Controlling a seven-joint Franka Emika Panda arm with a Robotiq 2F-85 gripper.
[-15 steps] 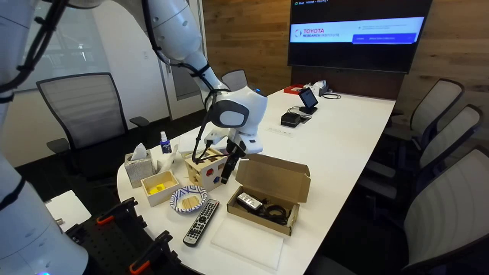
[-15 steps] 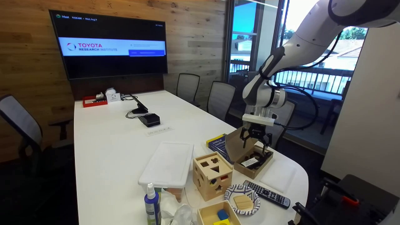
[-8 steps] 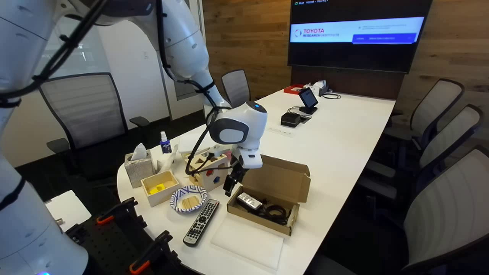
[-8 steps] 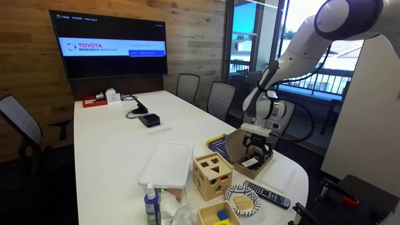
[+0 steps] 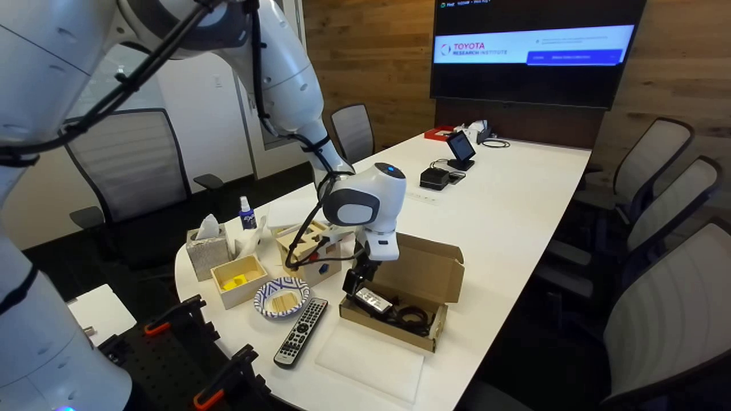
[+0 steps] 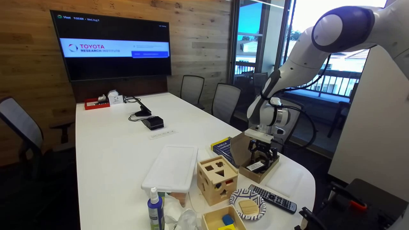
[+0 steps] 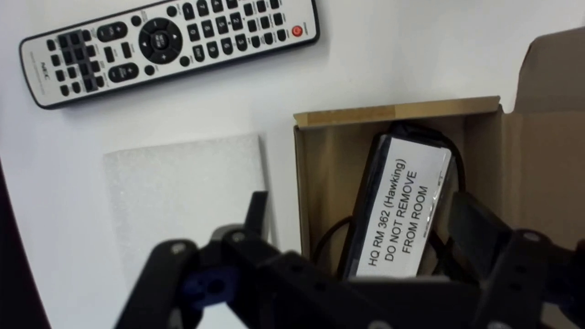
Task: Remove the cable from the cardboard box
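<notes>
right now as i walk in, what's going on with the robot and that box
A robot arm has its jaws at the open cardboard box, wide apart and not closed on anything. The coiled black cable lies inside the box, along with a labelled power adapter. The aim is to take the cable out, and that is not yet done.

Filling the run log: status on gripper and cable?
Gripper open at cardboard box. Coiled black cable inside, ungrasped. Labelled power adapter beside it, possibly in the way.
</notes>
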